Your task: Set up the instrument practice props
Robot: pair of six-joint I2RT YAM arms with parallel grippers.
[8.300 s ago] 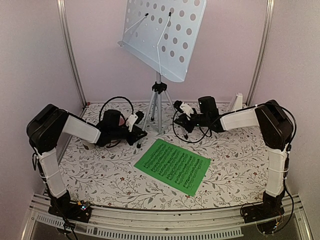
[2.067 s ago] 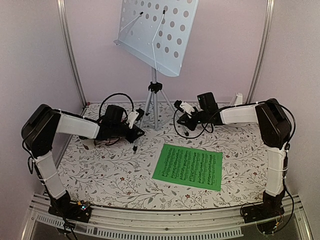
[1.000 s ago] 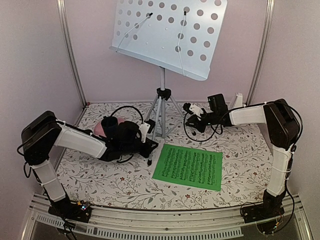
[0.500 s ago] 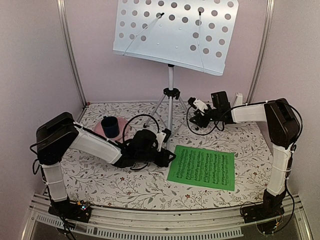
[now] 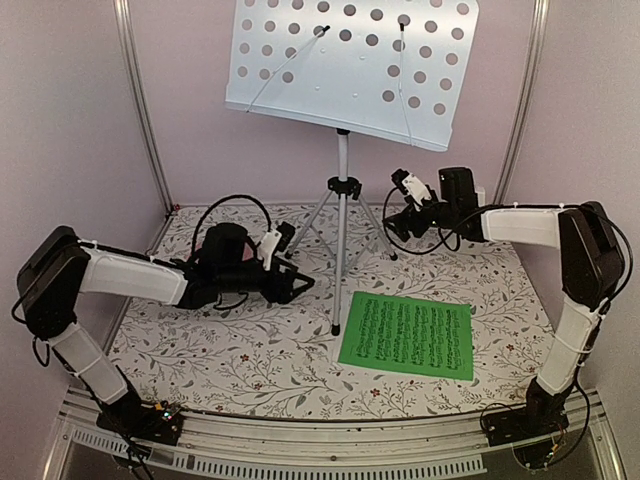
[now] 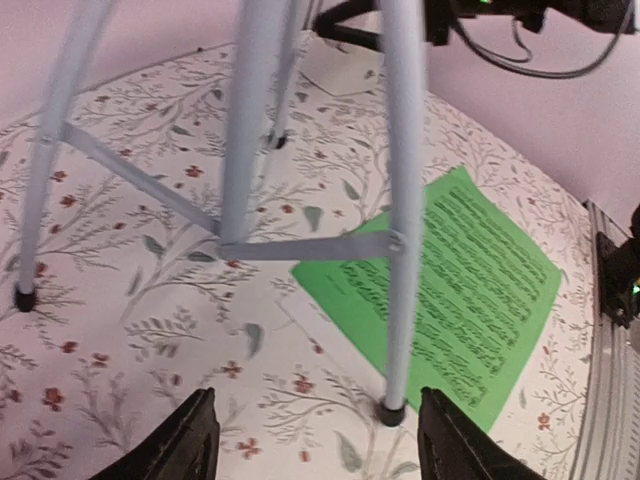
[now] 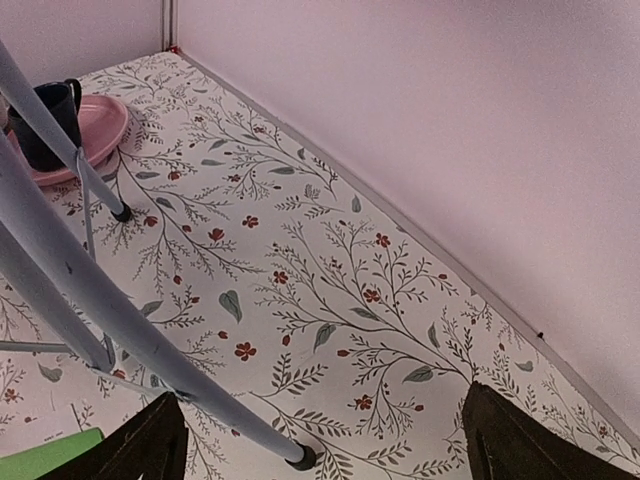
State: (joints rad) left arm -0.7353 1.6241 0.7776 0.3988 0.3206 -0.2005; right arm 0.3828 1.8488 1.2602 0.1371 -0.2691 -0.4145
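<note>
The pale grey music stand [image 5: 342, 215] stands upright on its tripod near the back, its hole-punched desk [image 5: 350, 70] up high and bare. A green sheet of music [image 5: 408, 335] lies flat on the table, right of the stand's front foot [image 5: 335, 330]. My left gripper [image 5: 298, 284] hangs low, left of the tripod, open and apart from the legs. In the left wrist view the gripper [image 6: 320, 445] is empty, with a leg's foot [image 6: 392, 410] ahead of it. My right gripper [image 5: 402, 188] is open beside the right rear leg; in its own view the gripper [image 7: 325, 450] holds nothing.
A dark blue cup [image 7: 45, 120] sits on a pink plate [image 7: 100, 125] at the back left, beyond the tripod legs. Pink walls close in the back and both sides. The flowered tablecloth [image 5: 230, 350] covers the table.
Both grippers have opened and let go of the tripod legs. The stand, carried rightward before, now stands alone. My left arm has pulled back to the left and my right gripper has risen.
</note>
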